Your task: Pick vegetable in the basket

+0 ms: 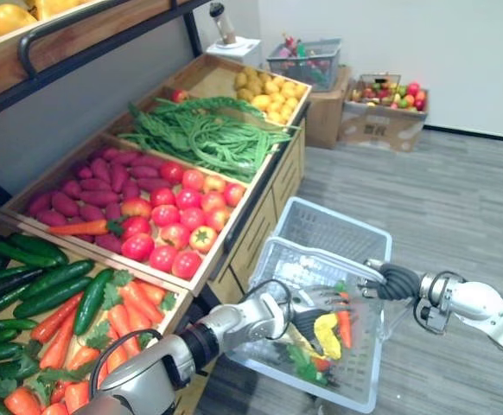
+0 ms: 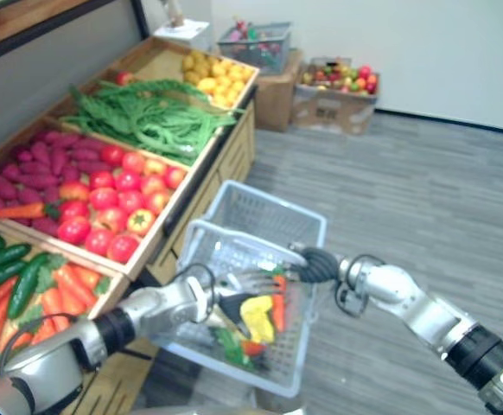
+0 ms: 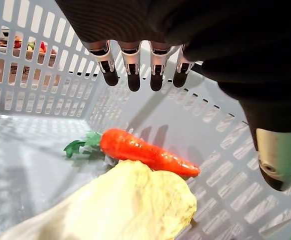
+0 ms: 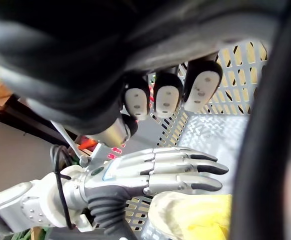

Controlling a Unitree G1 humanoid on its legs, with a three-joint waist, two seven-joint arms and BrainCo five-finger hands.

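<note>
A pale grey plastic basket [image 1: 325, 226] hangs beside the vegetable stand. My right hand [image 1: 396, 281] is shut on the basket's handle [image 1: 353, 267] at the rim; its curled fingertips [image 4: 165, 97] show in the right wrist view. My left hand [image 1: 319, 302] reaches into the basket, open, with straight fingers [image 3: 130, 75] and nothing held. Just below that hand lie an orange carrot [image 3: 145, 152] with green leaves and a pale yellow cabbage [image 3: 130, 205]. A green leafy vegetable [image 1: 302, 359] lies at the basket's near end.
To my left the wooden stand holds trays of carrots and cucumbers [image 1: 53, 303], tomatoes [image 1: 178, 225] with purple sweet potatoes, green beans [image 1: 204, 134] and yellow fruit [image 1: 273, 93]. Cardboard boxes of fruit [image 1: 381, 108] and another basket [image 1: 303, 60] stand by the far wall.
</note>
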